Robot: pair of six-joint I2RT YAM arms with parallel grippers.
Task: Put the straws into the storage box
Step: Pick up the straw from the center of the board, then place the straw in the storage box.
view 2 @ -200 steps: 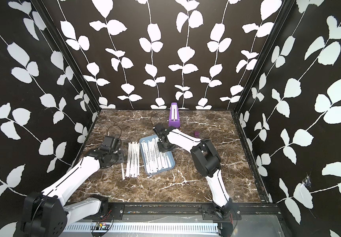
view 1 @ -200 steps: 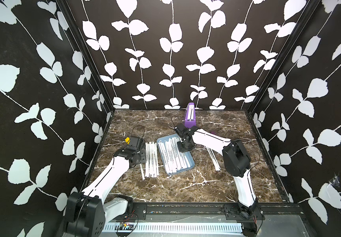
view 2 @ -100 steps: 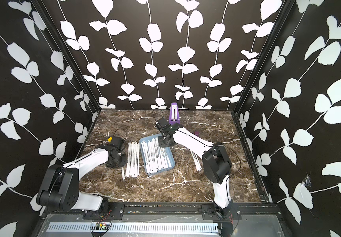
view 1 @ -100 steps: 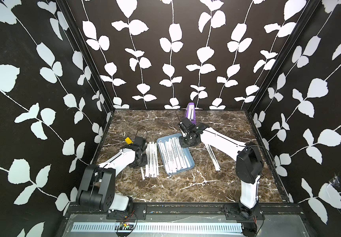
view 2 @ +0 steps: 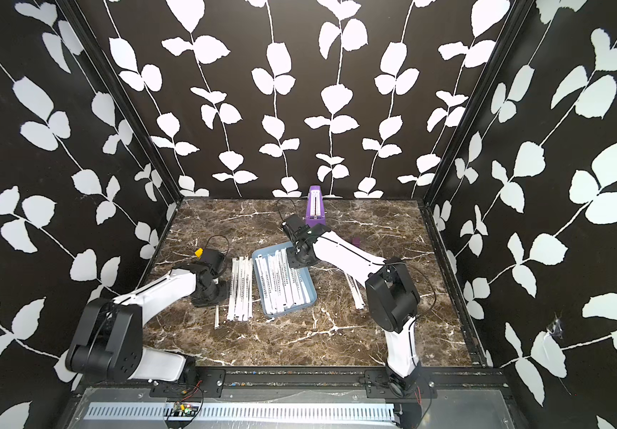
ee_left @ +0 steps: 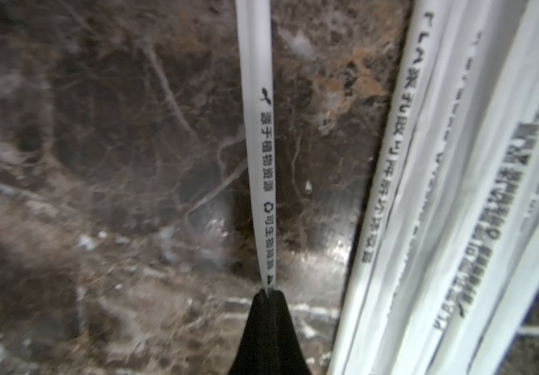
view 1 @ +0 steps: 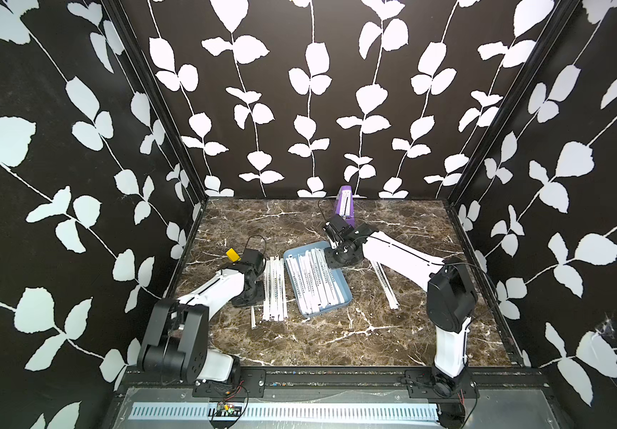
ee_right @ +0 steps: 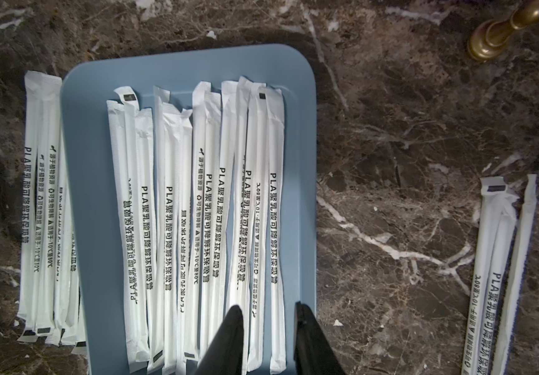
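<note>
The storage box (view 1: 289, 256) (view 2: 257, 256) (ee_right: 83, 162) is a light-blue tray in mid-table, and several white wrapped straws (view 1: 314, 282) (ee_right: 196, 211) lie in it. More straws (view 1: 275, 288) (ee_right: 41, 211) lie in a pile at its left, and a few (view 1: 385, 286) (ee_right: 501, 276) lie at its right. My left gripper (ee_left: 269, 292) (view 1: 253, 297) is down at the table left of that pile, shut on the middle of a single straw (ee_left: 258, 146) (view 1: 252, 321). My right gripper (ee_right: 268, 308) (view 1: 331, 262) hovers open over the tray's far right corner, holding nothing.
A tall purple wedge-shaped object (view 1: 345, 204) stands at the back centre. A small purple piece (view 2: 355, 241) lies behind the right arm. A brass-coloured knob (ee_right: 501, 32) shows on the marble in the right wrist view. Black leaf-patterned walls close in three sides.
My left gripper has come down beside the left pile and its jaws have shut on the single straw. My right arm has shifted its elbow outward; its jaws stay as they were.
</note>
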